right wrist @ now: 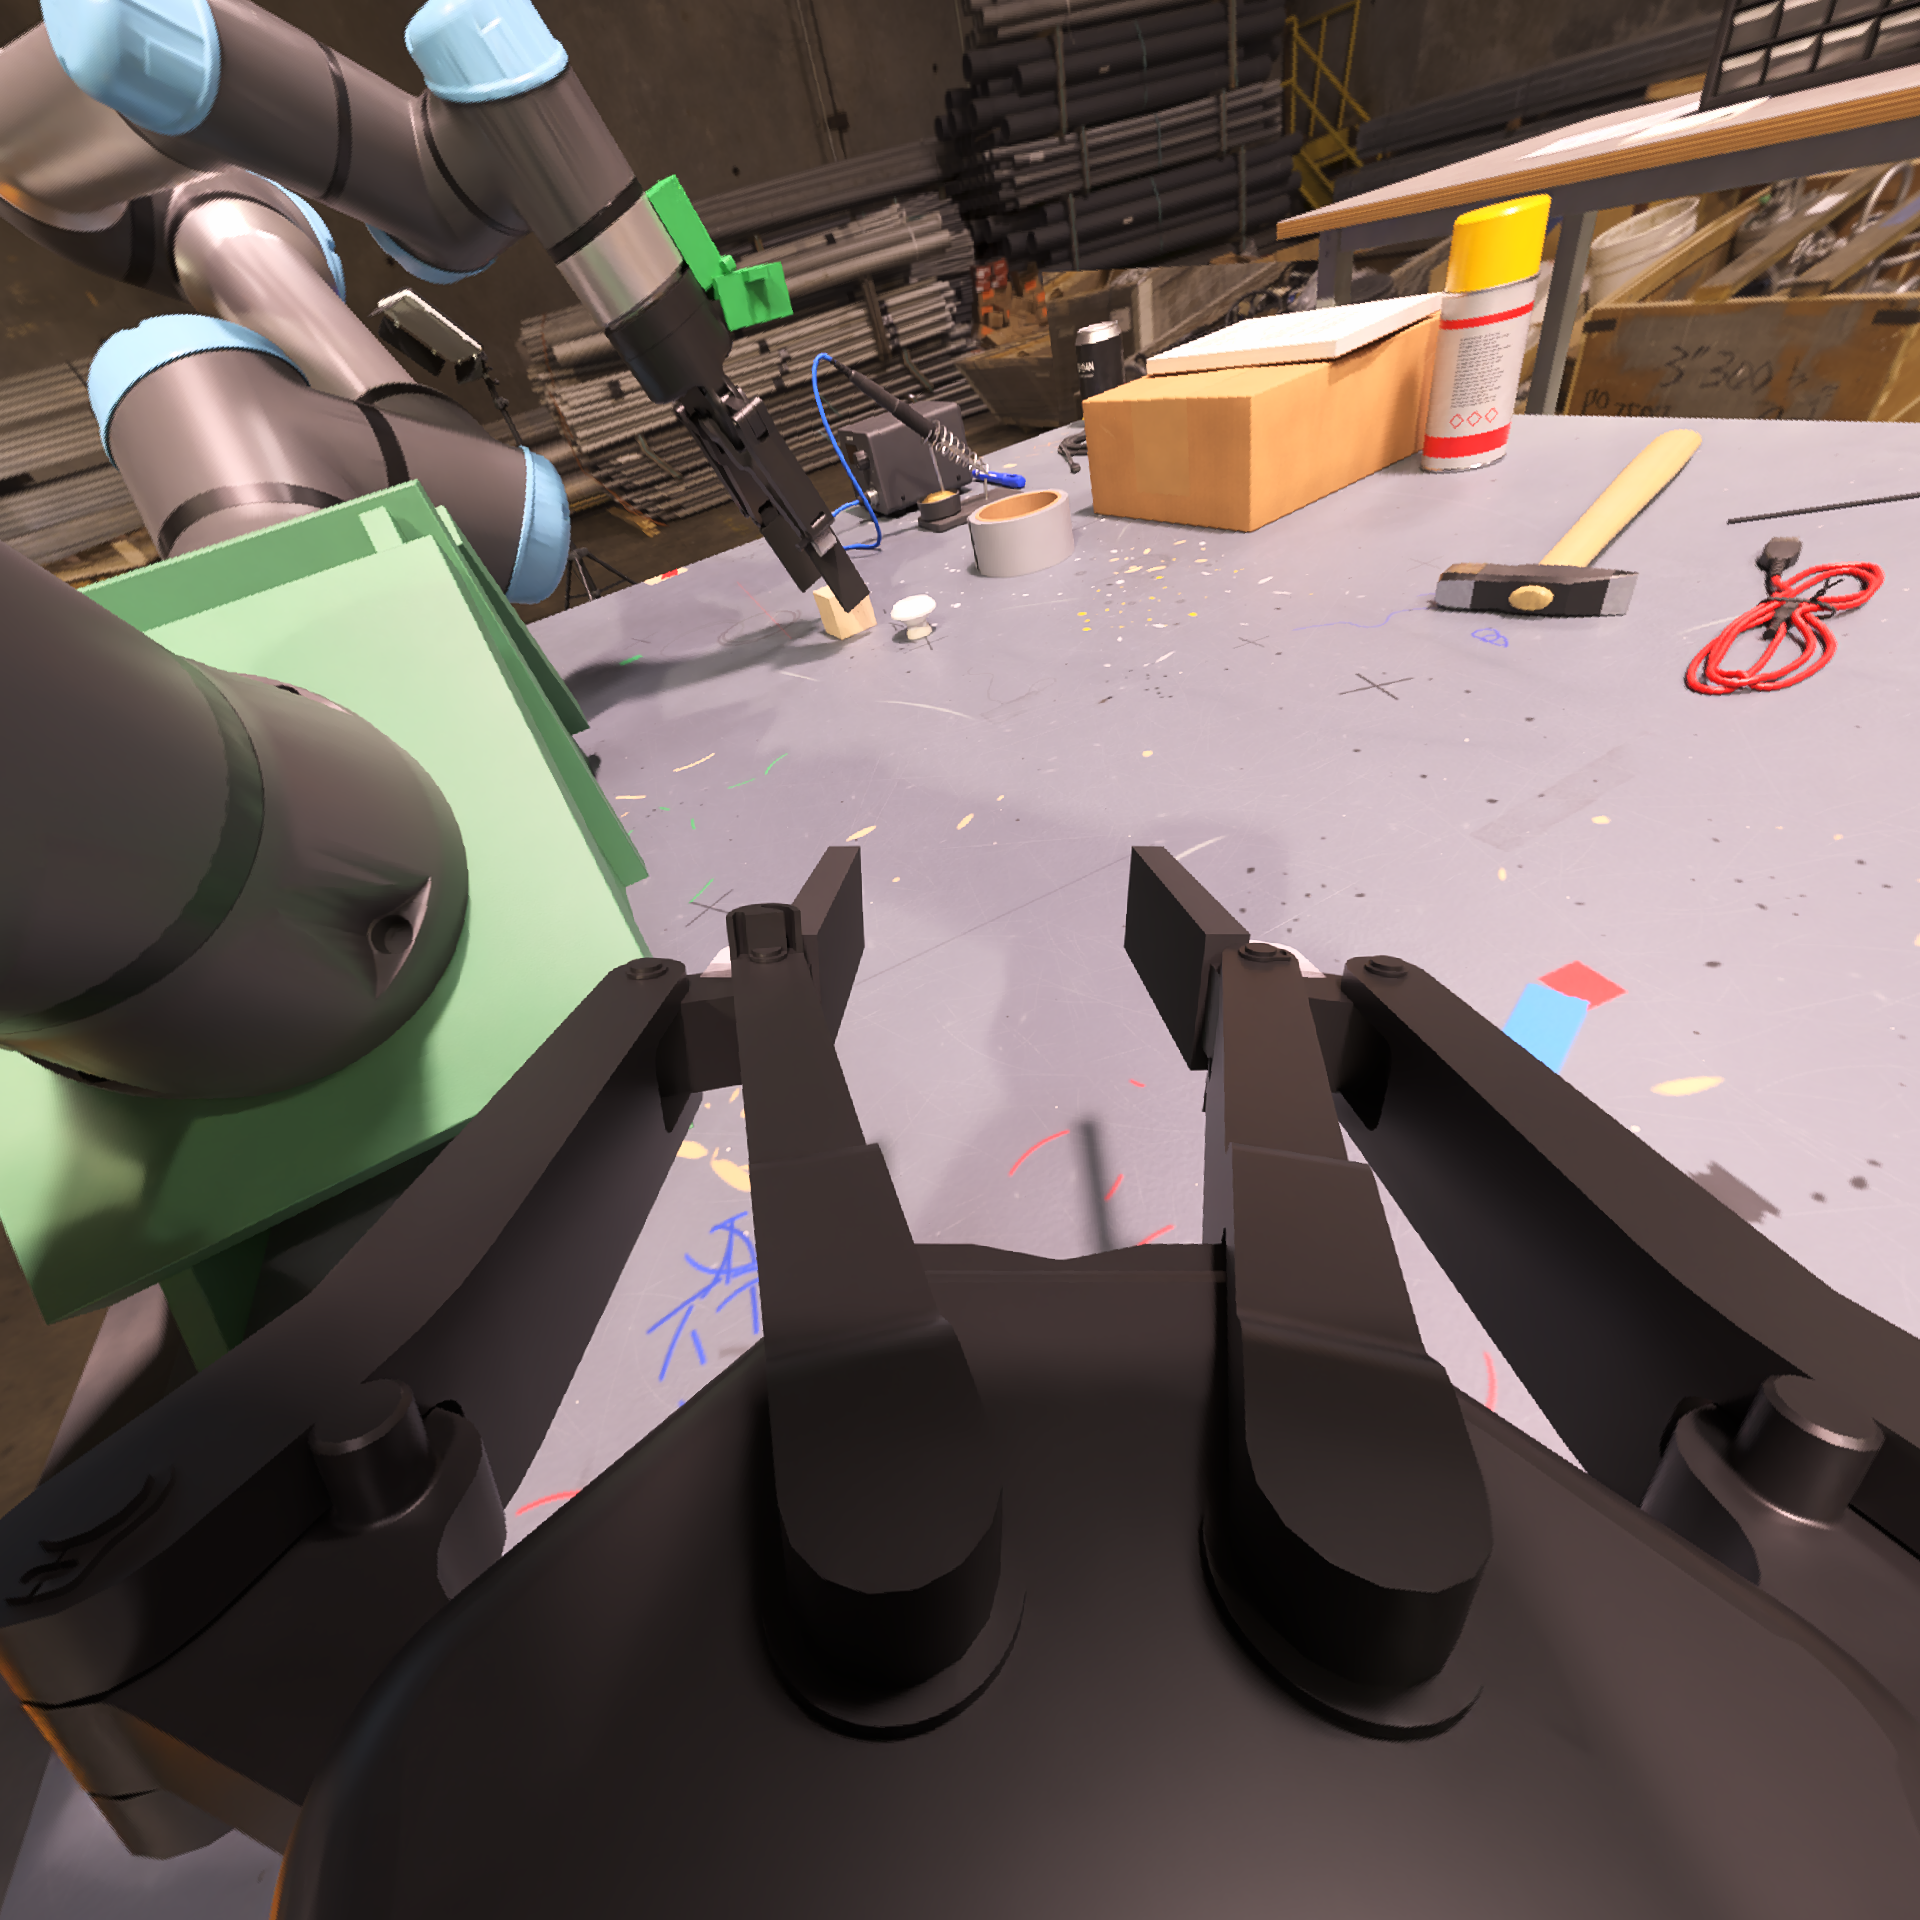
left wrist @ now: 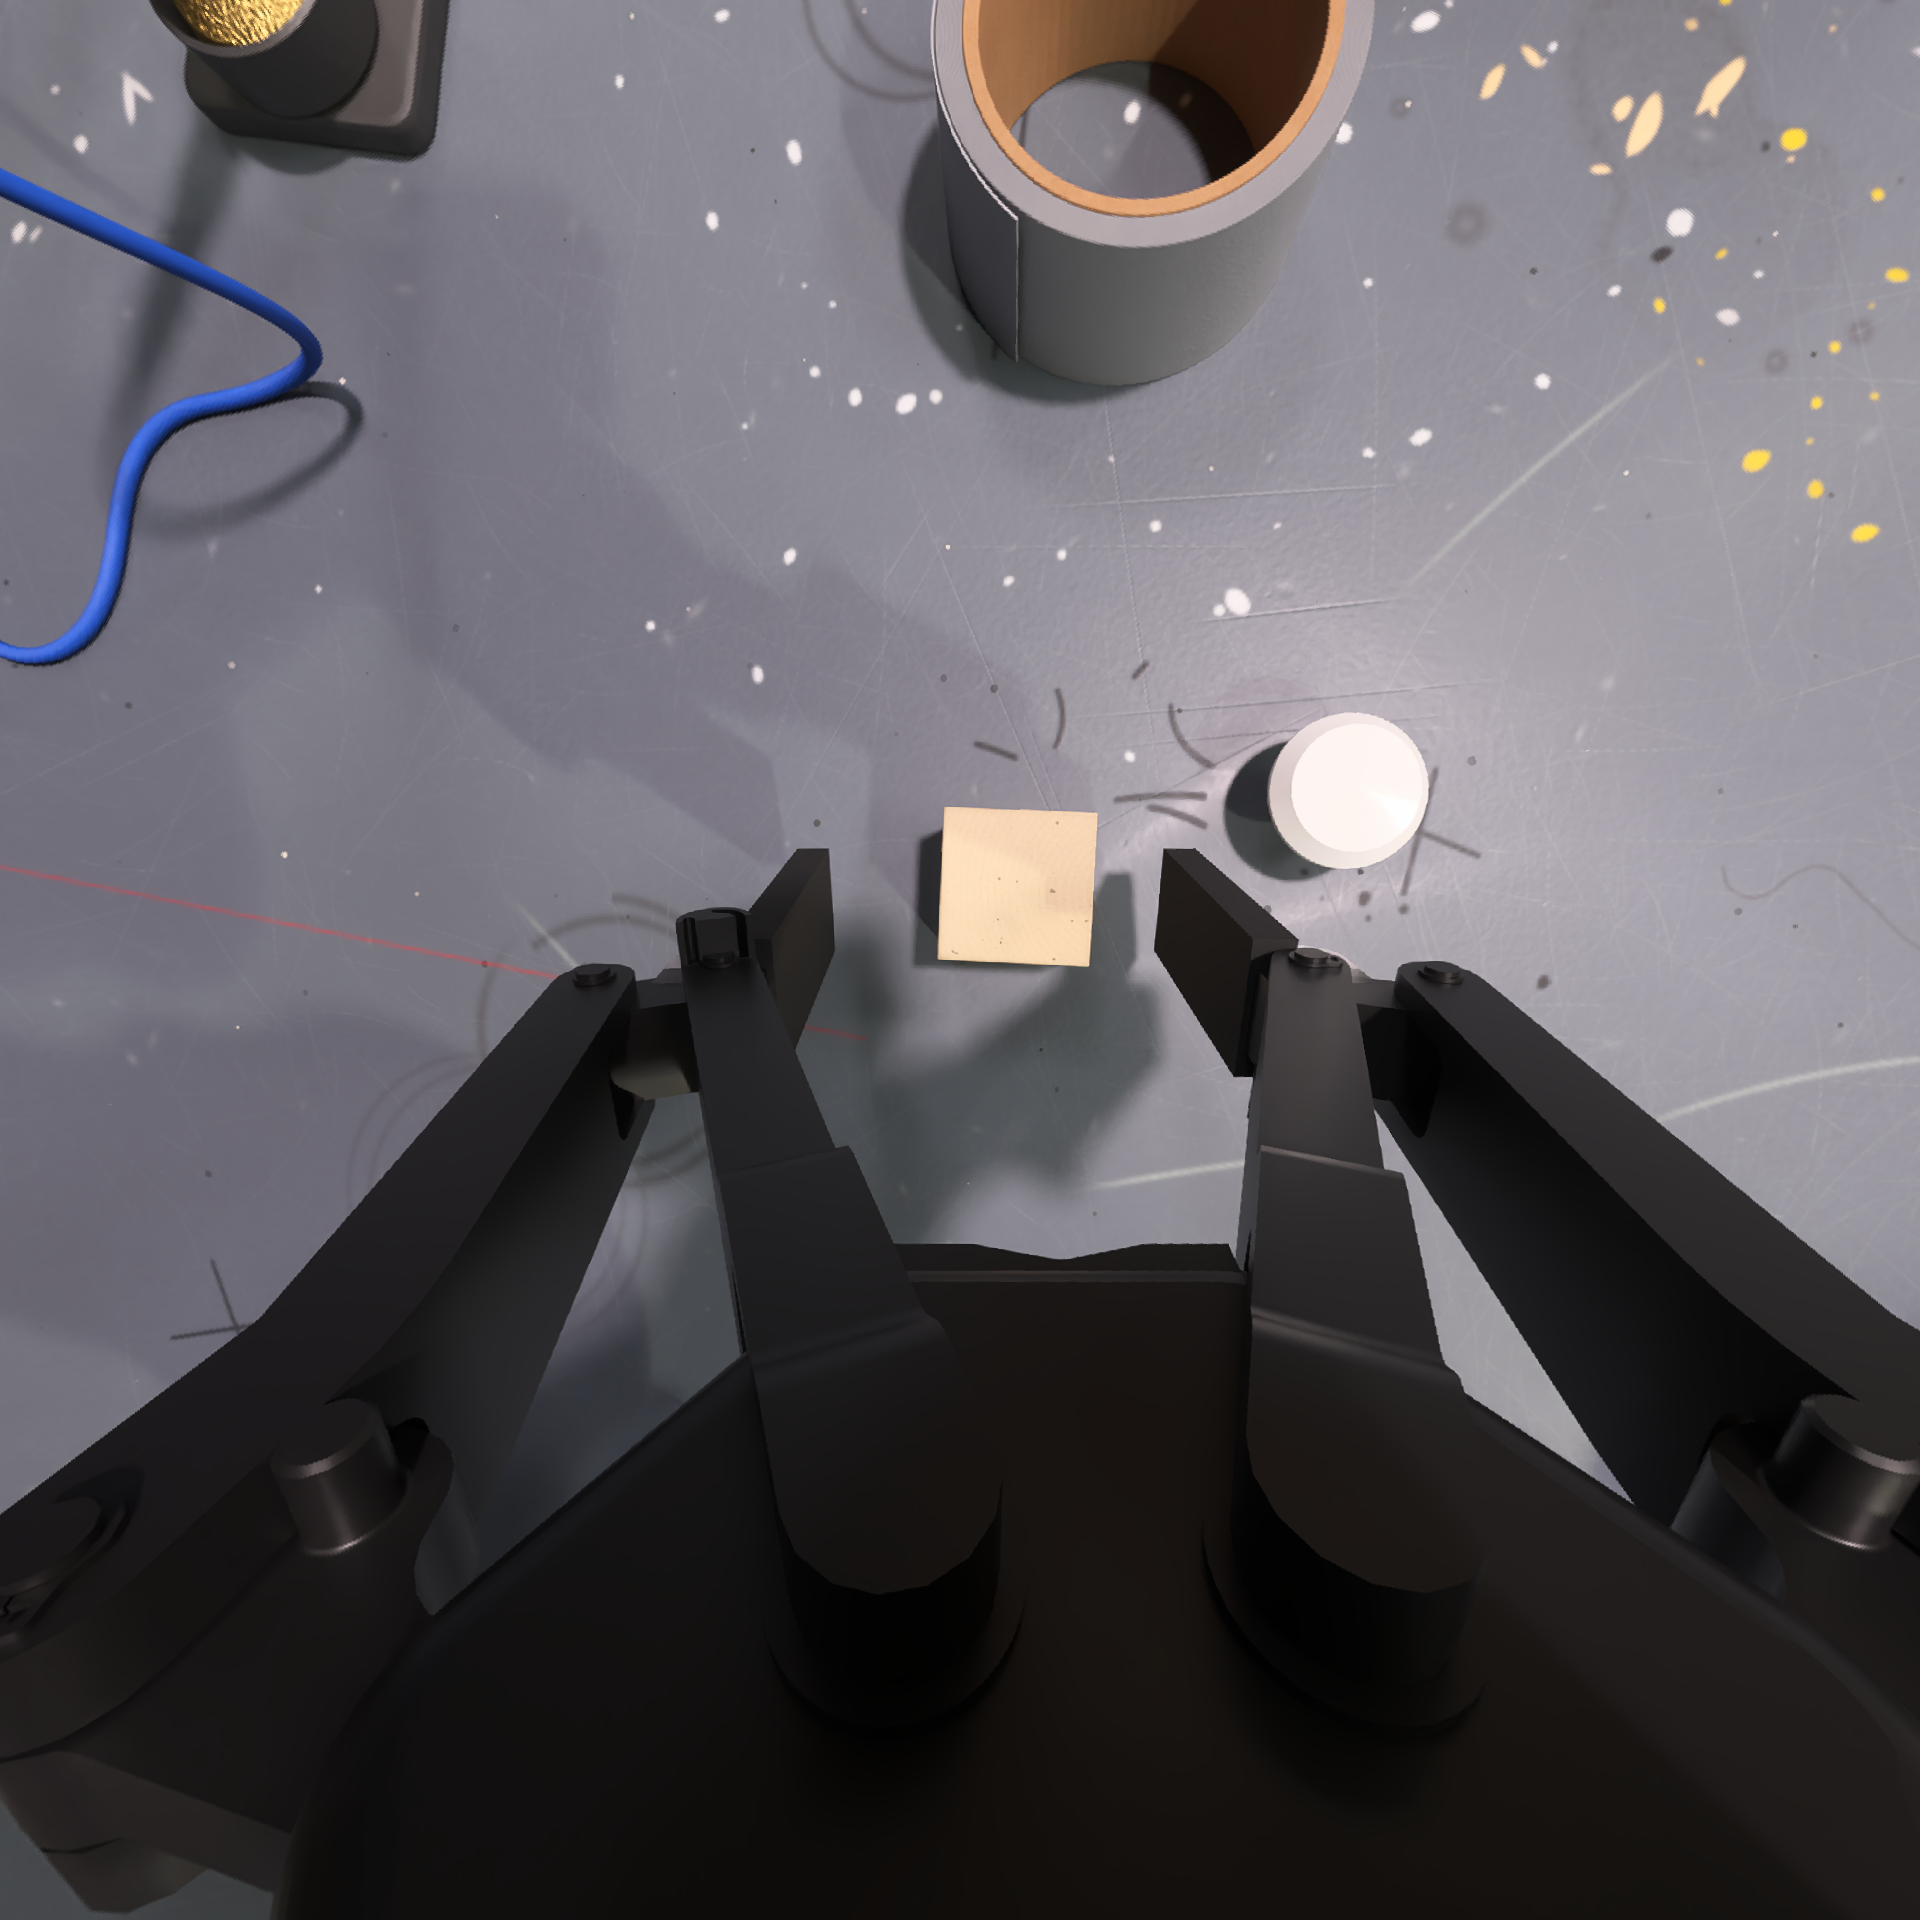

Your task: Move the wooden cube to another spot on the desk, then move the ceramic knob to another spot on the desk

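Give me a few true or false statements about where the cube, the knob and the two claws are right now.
1. The left claw is open around the wooden cube. True.
2. The white knob sits inside the tape roll. False: it stands on the desk beside the cube.
3. The right claw holds the hammer. False: it is open and empty.
4. A blue cable lies on the desk. True.

cut by top edge: grey tape roll with cardboard core (left wrist: 1143,197) | cut by left edge: thin blue cable (left wrist: 156,447) | part-hidden behind far gripper fingers: pale wooden cube (right wrist: 847,615)
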### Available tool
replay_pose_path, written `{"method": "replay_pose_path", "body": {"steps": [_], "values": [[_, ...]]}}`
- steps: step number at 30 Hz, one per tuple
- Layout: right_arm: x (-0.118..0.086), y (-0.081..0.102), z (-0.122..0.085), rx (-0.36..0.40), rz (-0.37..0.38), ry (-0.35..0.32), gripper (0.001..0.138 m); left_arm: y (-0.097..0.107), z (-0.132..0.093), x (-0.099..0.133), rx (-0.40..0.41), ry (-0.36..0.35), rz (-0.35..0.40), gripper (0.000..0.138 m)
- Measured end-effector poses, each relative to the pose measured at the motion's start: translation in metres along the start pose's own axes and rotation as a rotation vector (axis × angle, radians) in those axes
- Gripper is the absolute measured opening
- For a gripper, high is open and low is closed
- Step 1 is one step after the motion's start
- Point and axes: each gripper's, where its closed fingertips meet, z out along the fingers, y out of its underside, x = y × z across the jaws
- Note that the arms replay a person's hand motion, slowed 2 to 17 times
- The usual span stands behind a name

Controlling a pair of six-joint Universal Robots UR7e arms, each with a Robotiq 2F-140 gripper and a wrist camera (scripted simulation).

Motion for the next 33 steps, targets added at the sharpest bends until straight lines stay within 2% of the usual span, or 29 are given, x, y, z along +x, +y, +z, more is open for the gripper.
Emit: {"method": "replay_pose_path", "body": {"steps": [3, 6, 14, 17, 33], "values": [[0.0002, 0.0004, -0.0005, 0.001, 0.001, 0.001, 0.068, 0.0001, 0.0020, 0.0013, -0.007, 0.010, -0.001, 0.082], [0.0004, 0.0006, -0.0010, 0.002, 0.002, 0.003, 0.068, -0.0006, 0.0032, 0.0032, -0.009, 0.025, -0.004, 0.076], [0.0007, 0.0001, -0.0029, 0.004, 0.001, 0.007, 0.068, -0.0041, 0.0023, 0.0046, 0.000, 0.040, 0.011, 0.053], [0.0006, -0.0006, -0.0037, 0.007, -0.001, 0.009, 0.068, -0.0052, 0.0017, 0.0050, 0.000, 0.037, 0.031, 0.039], [-0.0014, -0.0054, -0.0074, 0.025, -0.007, 0.010, 0.068, -0.0057, -0.0015, 0.0075, -0.031, 0.053, 0.095, 0.039]]}}
